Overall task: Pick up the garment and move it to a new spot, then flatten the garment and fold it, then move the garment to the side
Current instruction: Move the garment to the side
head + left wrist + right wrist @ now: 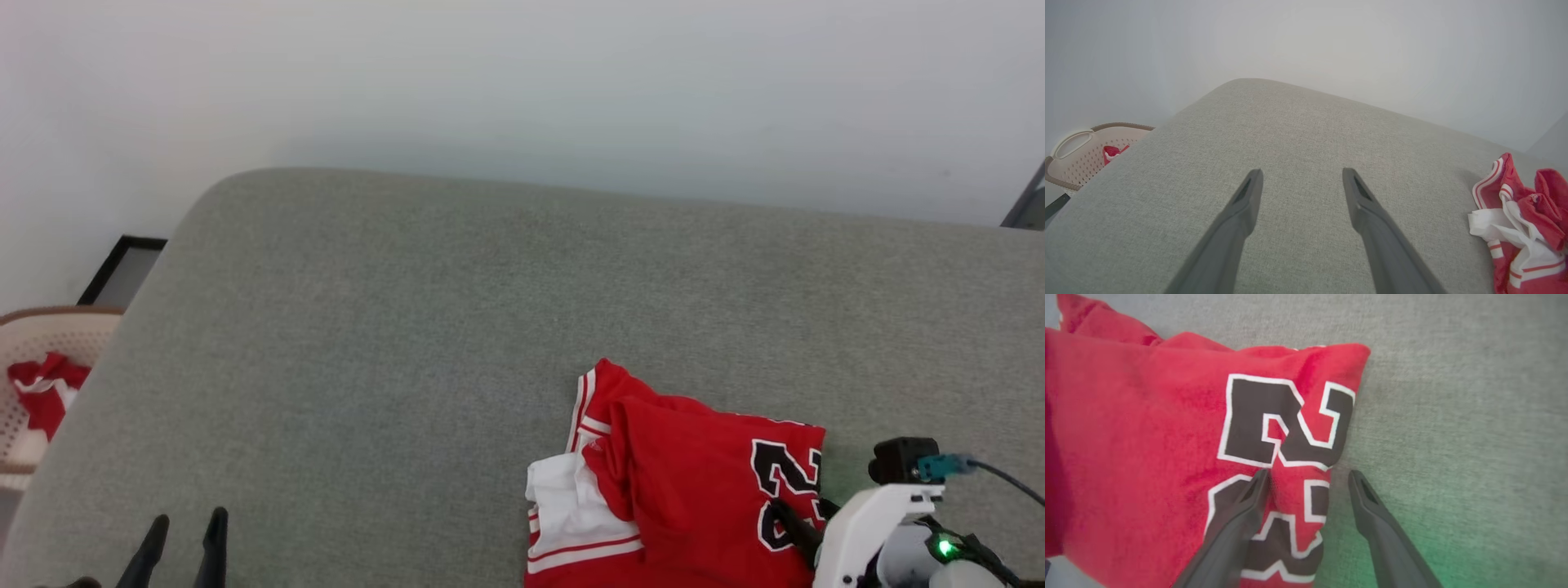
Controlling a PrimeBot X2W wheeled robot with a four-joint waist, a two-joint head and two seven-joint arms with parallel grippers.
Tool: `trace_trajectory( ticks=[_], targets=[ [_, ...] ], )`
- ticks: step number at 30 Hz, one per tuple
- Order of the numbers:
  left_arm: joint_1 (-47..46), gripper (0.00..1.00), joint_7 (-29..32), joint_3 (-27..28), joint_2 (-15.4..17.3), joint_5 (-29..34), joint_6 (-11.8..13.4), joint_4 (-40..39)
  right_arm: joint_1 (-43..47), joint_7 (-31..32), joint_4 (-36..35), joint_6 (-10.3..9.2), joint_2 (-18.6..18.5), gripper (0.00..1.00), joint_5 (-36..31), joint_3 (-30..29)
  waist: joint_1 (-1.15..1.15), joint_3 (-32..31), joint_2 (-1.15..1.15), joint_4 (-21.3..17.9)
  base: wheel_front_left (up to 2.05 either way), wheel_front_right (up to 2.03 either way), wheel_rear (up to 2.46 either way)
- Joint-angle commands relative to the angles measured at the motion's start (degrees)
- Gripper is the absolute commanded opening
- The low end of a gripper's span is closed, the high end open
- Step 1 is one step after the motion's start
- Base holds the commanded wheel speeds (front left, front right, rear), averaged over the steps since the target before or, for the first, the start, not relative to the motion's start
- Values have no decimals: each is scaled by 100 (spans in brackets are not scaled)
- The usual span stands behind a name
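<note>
Garment (694, 490) rests on: wide grey woven cushion (408, 327), on its near right part in the head view, with a pale wall behind
Garment look: red jersey bunched in loose folds, with a white sleeve (563, 490) and red-white striped trim on its left side
Basket (49, 335): beige and perforated, off the cushion's left edge, with a small red-and-white cloth (45, 384) inside
Right gripper (1308, 475): fingers apart, one fingertip pressed on the red fabric over the lettering, the other on bare cushion just beside the garment's edge, a ridge of fabric between them
Left gripper (1302, 173): fingers spread, over bare cushion at the near left, well apart from the garment
Writing: black block characters with white edging on the red fabric; one reads as "2", the others are cut by folds and by the finger, too partial to read
Green light (944, 547): lit on the right arm, with a green tint on the cushion near it
</note>
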Motion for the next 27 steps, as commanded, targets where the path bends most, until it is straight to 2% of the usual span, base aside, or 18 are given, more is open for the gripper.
trace_trajectory(
  ticks=[1,3,4,5,7,14,27],
  targets=[
    [-64,100,3,-5,5,-39,-19,10,-68,163,137,-10,92,100,11,-35,0,95,0,85,0,0,0],
    [-100,100,3,-42,-26,-38,-19,34,-107,489,356,-10,173,100,-65,-16,0,124,0,118,0,0,0],
    [-127,100,3,-54,-42,-35,-19,41,-133,606,426,-10,238,69,-84,-2,0,135,0,131,0,0,0],
    [-145,100,3,-62,-48,-35,-19,47,-176,711,470,-8,292,0,-87,16,0,145,0,145,0,0,0],
    [-169,100,3,-93,-65,-40,-15,63,-230,884,515,-7,347,0,-68,36,0,161,0,169,0,0,0],
    [-228,100,3,-98,-92,-81,-15,100,-479,1060,237,-11,119,0,-161,-16,0,188,0,148,0,0,0],
    [-403,100,3,-56,-68,26,-15,-46,-949,1651,-744,-11,-758,0,-642,-380,0,373,0,-396,0,0,0]
  ],
)
